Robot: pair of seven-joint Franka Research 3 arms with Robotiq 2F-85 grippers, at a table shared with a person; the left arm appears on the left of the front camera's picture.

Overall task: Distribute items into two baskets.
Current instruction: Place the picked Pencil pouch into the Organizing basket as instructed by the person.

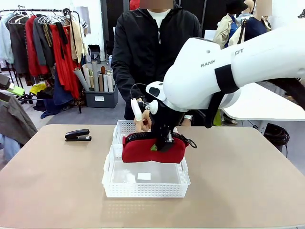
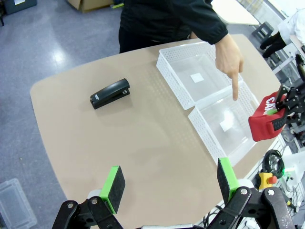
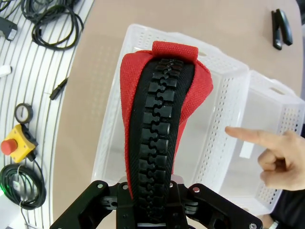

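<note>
My right gripper is shut on the top of the red pouch and holds it zipper-up just above the near white basket. The right wrist view looks down along the black zipper of the pouch, with my right gripper clamped on it over that basket. The far basket touches the near one. A black stapler lies on the table to the left. Well above the table, my left gripper hangs open, with the stapler and both baskets below it.
A person in a black jacket stands at the far side. Their hand reaches over the far basket, index finger pointing down near where the baskets meet. Cables and a yellow emergency-stop box lie beside the table. The tan table has free room on its right.
</note>
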